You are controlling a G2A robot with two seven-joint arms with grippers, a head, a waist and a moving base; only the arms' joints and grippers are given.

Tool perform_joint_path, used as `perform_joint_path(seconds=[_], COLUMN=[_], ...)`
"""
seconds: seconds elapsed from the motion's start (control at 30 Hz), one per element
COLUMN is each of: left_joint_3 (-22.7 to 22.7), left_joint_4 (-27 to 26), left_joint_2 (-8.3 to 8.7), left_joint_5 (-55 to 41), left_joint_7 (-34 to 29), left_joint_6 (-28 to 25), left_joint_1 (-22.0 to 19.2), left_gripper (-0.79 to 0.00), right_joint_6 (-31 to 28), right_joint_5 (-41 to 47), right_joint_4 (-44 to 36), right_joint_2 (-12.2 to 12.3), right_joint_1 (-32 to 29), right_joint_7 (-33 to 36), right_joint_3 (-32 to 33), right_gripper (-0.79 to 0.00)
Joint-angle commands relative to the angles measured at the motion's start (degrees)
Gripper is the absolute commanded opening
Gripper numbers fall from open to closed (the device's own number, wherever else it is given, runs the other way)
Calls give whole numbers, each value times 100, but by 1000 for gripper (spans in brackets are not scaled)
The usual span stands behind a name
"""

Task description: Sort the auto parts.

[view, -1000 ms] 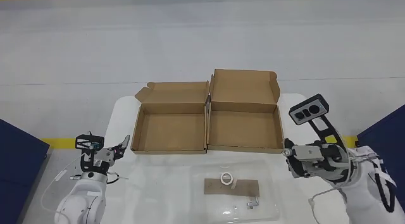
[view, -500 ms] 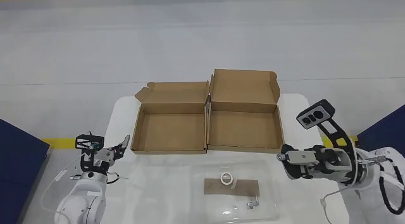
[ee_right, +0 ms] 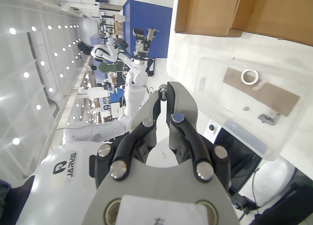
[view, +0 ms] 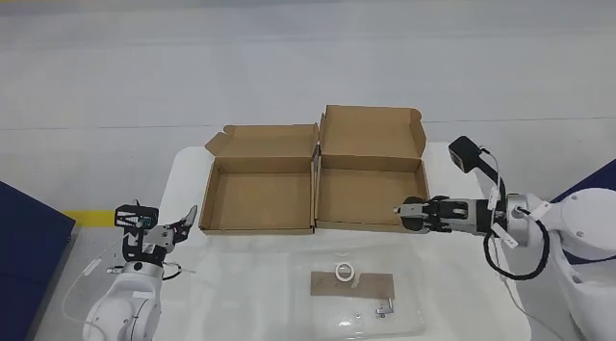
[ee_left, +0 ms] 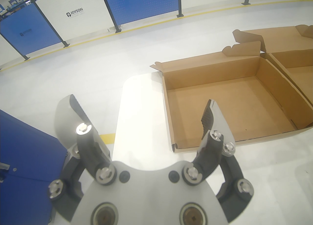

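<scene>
My right gripper (view: 398,211) hangs at the front edge of the right cardboard box (view: 371,196), shut on a small metal part (ee_right: 163,94) pinched at its fingertips. In front of the boxes lies a clear plastic tray (view: 409,288) holding a brown card strip (view: 366,284), a white ring (view: 345,270), a grey bracket (view: 385,310) and a tiny screw (ee_right: 245,108). The left cardboard box (view: 258,201) is empty. My left gripper (view: 183,218) stands open with nothing in it, off the table's left edge, beside that box (ee_left: 229,103).
Both boxes have their lids folded back toward the far side. The white table (view: 250,274) has bare room left of the tray. A blue panel (ee_left: 29,152) stands by the left arm.
The right arm has swung from the table's right side inward and stretched out to the right box's front edge. The left arm has not moved.
</scene>
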Motion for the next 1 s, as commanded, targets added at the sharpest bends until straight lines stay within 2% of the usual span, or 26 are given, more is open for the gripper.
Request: perform_joint_path(seconds=[0.0,0.23,0.33,0.43,0.67,0.97], left_joint_3=[0,0,0,0,0,0], left_joint_4=[0,0,0,0,0,0], left_joint_2=[0,0,0,0,0,0], left_joint_5=[0,0,0,0,0,0], left_joint_7=[0,0,0,0,0,0], left_joint_6=[0,0,0,0,0,0], left_joint_1=[0,0,0,0,0,0], left_gripper=[0,0,0,0,0,0], right_joint_6=[-5,-5,-41,136,407,493], right_joint_5=[14,14,-612,-1436,-2584,-3519], right_joint_4=[1,1,-43,82,839,2226], right_joint_2=[-1,-1,31,75,33,-243], right_joint_1=[-2,-2,-11,259,1466,2831], right_joint_7=[1,1,-222,-318,-406,-619], right_joint_3=[18,18,-157,-534,-1889,-3517], right_gripper=[-785,-785,-785,-785,-785,-785])
